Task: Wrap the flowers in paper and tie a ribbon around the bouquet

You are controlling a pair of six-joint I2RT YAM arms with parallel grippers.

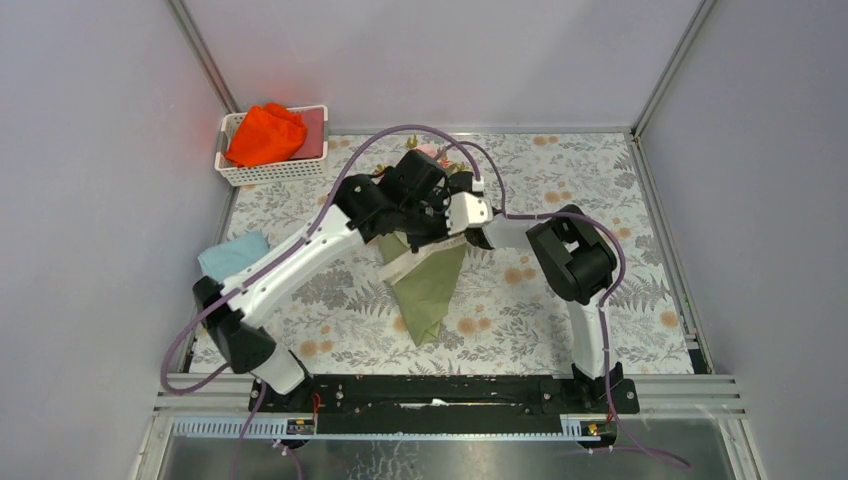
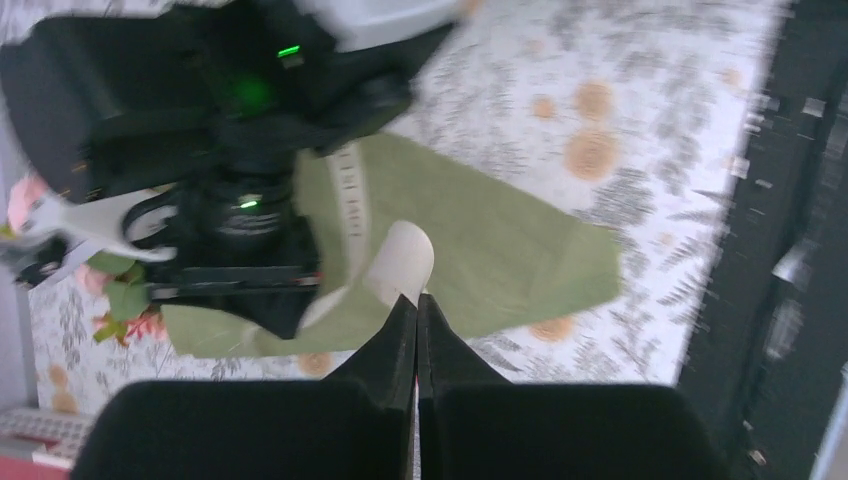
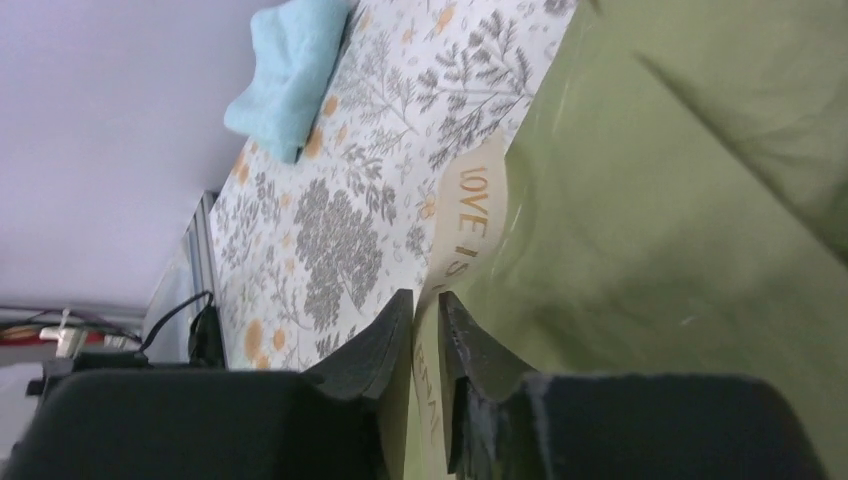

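The bouquet point(image 1: 428, 290) lies mid-table as a cone of olive-green paper point(image 2: 500, 235), narrow end toward the arms. Pink flowers point(image 2: 120, 300) and leaves show at its wide far end. The cream ribbon point(image 3: 470, 215), printed with gold letters, crosses the cone near that end. My left gripper point(image 2: 417, 298) is shut, its tips pinching a curled end of the ribbon point(image 2: 402, 262). My right gripper point(image 3: 427, 298) is at the cone's left edge, jaws slightly apart. The ribbon runs between them against one finger, with a gap on the other side. Both arms cover much of the flowers from above.
A white basket point(image 1: 265, 175) holding an orange-red cloth point(image 1: 265, 135) stands at the back left corner. A folded light blue cloth point(image 1: 233, 253) lies at the left edge of the floral tablecloth. Grey walls close three sides, with a black rail point(image 1: 450, 390) along the near edge.
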